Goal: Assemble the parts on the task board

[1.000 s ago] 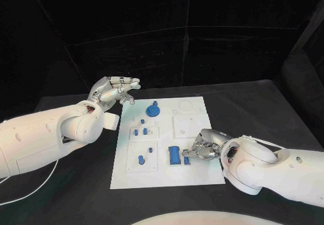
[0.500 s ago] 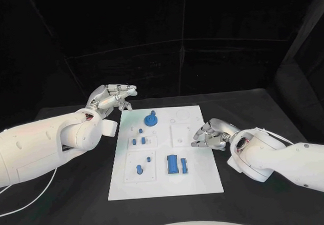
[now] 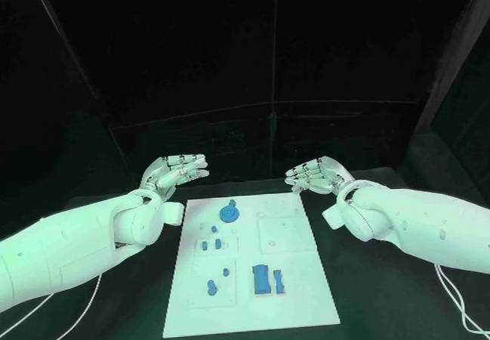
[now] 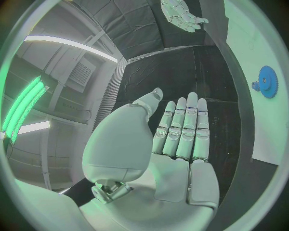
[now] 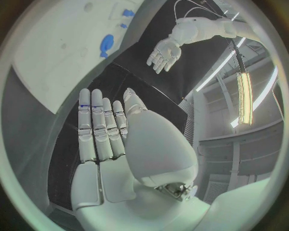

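Both robot hands are up off the board. The left robot hand (image 3: pixel 175 171) hangs above the counter (image 3: pixel 121 327) near the board's far left corner, fingers straight and side by side, holding nothing. In its own wrist view the left robot hand (image 4: pixel 175 139) lies flat and open, palm bare, fingers together, the thumb angled away.

The right robot hand (image 3: pixel 317 174) mirrors it near the far right corner, fingers extended and empty. In the right wrist view that hand (image 5: pixel 105 139) is flat too, fingers stretched out, nothing in the palm.

Between the two arms lies the board (image 3: pixel 305 296), a white plate flat on the dark counter. On it, near the far end, sits a round blue gear (image 3: pixel 231 212) with a small knob beside it. The left wrist view catches the same gear (image 4: pixel 267 82) on the white surface. Nearer in, on the left side of the board, are small blue pegs (image 3: pixel 213 244), and another peg (image 3: pixel 212 286) closer still. Toward the near middle lies a blue block (image 3: pixel 261 278) with a thin blue bar (image 3: pixel 278 277) just beside it; whether they touch is hard to tell. The right half of the board carries pale outlined recesses (image 3: pixel 275 237).
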`<move>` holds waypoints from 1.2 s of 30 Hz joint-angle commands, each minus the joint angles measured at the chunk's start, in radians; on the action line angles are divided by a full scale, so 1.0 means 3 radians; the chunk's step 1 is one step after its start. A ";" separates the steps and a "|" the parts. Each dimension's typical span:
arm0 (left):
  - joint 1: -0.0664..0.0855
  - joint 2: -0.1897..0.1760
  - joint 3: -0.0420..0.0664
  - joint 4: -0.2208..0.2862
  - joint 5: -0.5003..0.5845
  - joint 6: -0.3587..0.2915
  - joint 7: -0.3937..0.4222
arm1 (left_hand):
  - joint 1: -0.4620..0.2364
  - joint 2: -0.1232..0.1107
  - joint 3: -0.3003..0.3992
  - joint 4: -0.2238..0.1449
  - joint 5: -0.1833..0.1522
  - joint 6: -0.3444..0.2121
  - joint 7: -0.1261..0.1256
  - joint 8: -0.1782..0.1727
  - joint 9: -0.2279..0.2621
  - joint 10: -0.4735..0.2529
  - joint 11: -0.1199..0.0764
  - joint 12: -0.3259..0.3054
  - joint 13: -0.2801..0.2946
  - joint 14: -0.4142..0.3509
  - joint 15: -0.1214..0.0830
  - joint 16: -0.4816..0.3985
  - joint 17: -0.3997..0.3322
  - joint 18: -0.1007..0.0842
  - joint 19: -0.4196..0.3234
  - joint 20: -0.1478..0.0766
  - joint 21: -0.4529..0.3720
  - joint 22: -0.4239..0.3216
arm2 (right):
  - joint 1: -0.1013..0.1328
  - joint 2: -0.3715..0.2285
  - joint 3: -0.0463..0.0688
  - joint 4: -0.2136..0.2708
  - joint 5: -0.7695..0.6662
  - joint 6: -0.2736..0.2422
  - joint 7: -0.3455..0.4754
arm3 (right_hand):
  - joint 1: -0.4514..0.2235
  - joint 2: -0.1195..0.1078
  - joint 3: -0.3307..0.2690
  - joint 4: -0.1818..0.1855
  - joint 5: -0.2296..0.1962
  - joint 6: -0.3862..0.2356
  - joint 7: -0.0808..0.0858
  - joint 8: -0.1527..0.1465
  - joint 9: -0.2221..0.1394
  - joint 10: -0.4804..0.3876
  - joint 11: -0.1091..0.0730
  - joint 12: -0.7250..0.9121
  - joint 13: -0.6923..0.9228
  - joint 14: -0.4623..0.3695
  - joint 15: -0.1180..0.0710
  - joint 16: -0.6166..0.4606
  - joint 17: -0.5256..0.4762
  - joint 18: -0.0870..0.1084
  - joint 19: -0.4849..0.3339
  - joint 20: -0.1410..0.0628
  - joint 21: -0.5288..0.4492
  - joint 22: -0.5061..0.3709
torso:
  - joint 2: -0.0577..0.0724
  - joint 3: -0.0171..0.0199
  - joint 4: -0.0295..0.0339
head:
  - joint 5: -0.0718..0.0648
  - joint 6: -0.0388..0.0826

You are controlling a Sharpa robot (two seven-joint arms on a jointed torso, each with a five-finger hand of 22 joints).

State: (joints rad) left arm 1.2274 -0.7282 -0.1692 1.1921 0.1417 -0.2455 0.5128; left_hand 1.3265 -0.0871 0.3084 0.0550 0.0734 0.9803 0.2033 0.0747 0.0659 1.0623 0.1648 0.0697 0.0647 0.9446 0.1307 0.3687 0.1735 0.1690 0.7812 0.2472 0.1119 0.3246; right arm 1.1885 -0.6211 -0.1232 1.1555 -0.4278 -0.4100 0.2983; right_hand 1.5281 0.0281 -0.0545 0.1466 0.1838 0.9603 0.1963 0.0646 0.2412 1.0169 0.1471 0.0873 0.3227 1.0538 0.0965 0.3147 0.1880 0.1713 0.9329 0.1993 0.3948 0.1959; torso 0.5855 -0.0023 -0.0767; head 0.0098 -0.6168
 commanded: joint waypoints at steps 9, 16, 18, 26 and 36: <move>-0.0039 0.0203 0.0005 -0.0321 0.0092 -0.0020 0.0156 | 0.0074 0.0077 -0.0184 0.0017 0.0015 -0.0016 -0.0022 -0.0011 0.0000 -0.0097 0.0034 -0.0017 -0.0007 -0.0027 0.0096 -0.0547 -0.0238 0.0059 -0.0192 0.0117 -0.0153 -0.0296 | -0.0007 0.0331 0.0029 -0.0520 0.0589 0.0478 0.0648 | -0.0168 0.0100 0.0040 -0.0289 -0.0021 0.0053 0.0020 -0.0006 -0.0381 0.0128 0.0029 -0.0064 -0.0701 0.0187 0.0075 -0.0646 -0.0416 0.0046 0.0260 0.0087 -0.0630 -0.0426 | -0.0013 0.0020 0.0011 | -0.0016 0.0083; -0.0079 0.0160 0.0041 -0.0188 0.0016 -0.0112 0.0056 | -0.1787 0.0290 -0.0529 -0.0183 -0.0245 -0.1364 -0.0291 -0.0249 -0.0220 -0.1523 -0.0208 -0.0232 -0.0216 -0.1319 -0.0125 -0.0835 -0.0578 -0.0173 -0.1182 -0.0271 -0.0373 -0.0622 | -0.0044 0.0259 0.0049 -0.0365 0.0477 0.0212 0.0460 | -0.2211 -0.0094 0.0182 -0.0489 -0.0262 -0.1296 -0.0257 -0.0215 -0.0559 -0.1330 -0.0185 -0.0291 -0.1076 -0.1342 -0.0322 -0.0815 -0.0627 -0.0175 -0.1132 -0.0224 -0.0918 -0.0653 | -0.0045 0.0012 0.0073 | -0.0024 0.0073; -0.0108 0.0141 0.0071 -0.0106 -0.0011 -0.0205 0.0054 | -0.1988 0.0290 -0.0568 -0.0183 -0.0245 -0.1508 -0.0319 -0.0249 -0.0220 -0.1676 -0.0234 -0.0232 -0.0216 -0.1458 -0.0148 -0.0865 -0.0578 -0.0222 -0.1291 -0.0315 -0.0373 -0.0657 | -0.0066 0.0217 0.0068 -0.0271 0.0527 0.0137 0.0475 | -0.2429 -0.0094 0.0182 -0.0489 -0.0288 -0.1440 -0.0287 -0.0215 -0.0804 -0.1486 -0.0209 -0.0291 -0.1076 -0.1507 -0.0322 -0.1049 -0.0627 -0.0219 -0.1282 -0.0257 -0.0948 -0.0653 | -0.0068 0.0011 0.0120 | -0.0027 0.0068; -0.0330 -0.0003 0.0297 0.0521 -0.0223 -0.0913 0.0040 | -0.2687 0.0290 -0.0699 -0.0183 -0.0245 -0.2014 -0.0424 -0.0249 -0.0220 -0.2212 -0.0549 -0.0232 -0.0216 -0.1945 -0.0436 -0.0970 -0.0578 -0.0293 -0.1669 -0.0460 -0.0373 -0.0779 | -0.0235 -0.0103 0.0215 0.0437 0.0912 -0.0436 0.0588 | -0.3174 -0.0094 0.0182 -0.0489 -0.0379 -0.1933 -0.0390 -0.0215 -0.0804 -0.2018 -0.0490 -0.0291 -0.1076 -0.2069 -0.0322 -0.1049 -0.0627 -0.0301 -0.1793 -0.0372 -0.1050 -0.0653 | -0.0138 0.0008 0.0255 | -0.0033 0.0056; -0.0567 -0.0157 0.0539 0.1191 -0.0449 -0.1671 0.0025 | -0.3294 0.0290 -0.1028 -0.0183 -0.0245 -0.2452 -0.0678 -0.0249 -0.0220 -0.2678 -0.0549 -0.0232 -0.0216 -0.2365 -0.0436 -0.1229 -0.0578 -0.0563 -0.1995 -0.0587 -0.0373 -0.1082 | -0.0434 -0.0478 0.0387 0.1267 0.1363 -0.1107 0.0721 | -0.3844 -0.0094 0.0182 -0.0489 -0.0613 -0.2377 -0.0654 -0.0215 -0.0804 -0.2497 -0.0490 -0.0291 -0.1076 -0.2573 -0.0322 -0.1049 -0.0627 -0.0337 -0.2251 -0.0664 -0.1316 -0.0653 | -0.0138 0.0008 0.0256 | -0.0033 0.0056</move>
State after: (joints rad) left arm 1.0589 -0.7729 -0.0108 1.5360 0.0615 -0.6271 0.5184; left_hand 0.4575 -0.0006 0.0711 0.0005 0.0077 0.3307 0.0259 0.0041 0.0023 0.3506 0.0144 0.0071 0.0019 0.3171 0.0108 0.0259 0.0029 0.0534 0.2469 0.0951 0.0039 0.0493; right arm 1.0595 -0.7592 -0.0096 1.5181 -0.0959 -0.6311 0.4761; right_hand 0.5096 0.0008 0.0000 0.0073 0.0192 0.3366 0.0292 0.0063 0.0043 0.3645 0.0104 0.0073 0.0031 0.3836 0.0034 0.0085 0.0020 0.0898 0.3504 0.0455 0.0308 0.0022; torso 0.5448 0.0000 -0.0014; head -0.0003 -0.6003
